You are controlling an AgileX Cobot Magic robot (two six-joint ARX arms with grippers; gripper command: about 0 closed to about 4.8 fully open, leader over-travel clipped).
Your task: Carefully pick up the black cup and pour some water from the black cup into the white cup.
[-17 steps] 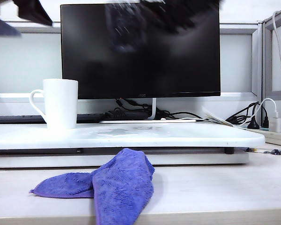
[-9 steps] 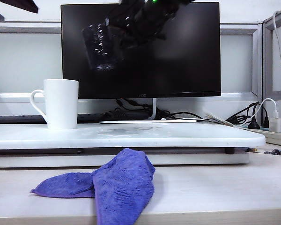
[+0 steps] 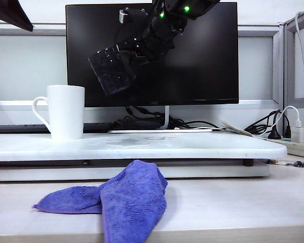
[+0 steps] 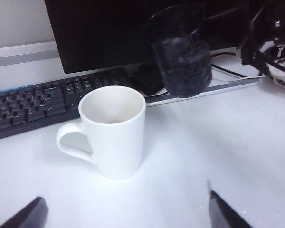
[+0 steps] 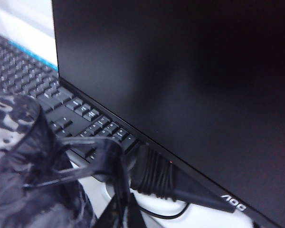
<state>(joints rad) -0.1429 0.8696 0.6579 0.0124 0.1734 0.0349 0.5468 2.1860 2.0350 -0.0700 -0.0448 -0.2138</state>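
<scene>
to the right of the white cup (image 3: 66,111), right pincer (image 3: 122,56) grips the black cup (image 3: 111,71).

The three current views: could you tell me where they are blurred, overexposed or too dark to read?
Exterior view: sharp; the black cup in the right gripper merges with the dark monitor. Left wrist view: the white tabletop is washed out; the white cup is clear, the left gripper shows only dark fingertips. Right wrist view: dim, the cup is a close blur.
</scene>
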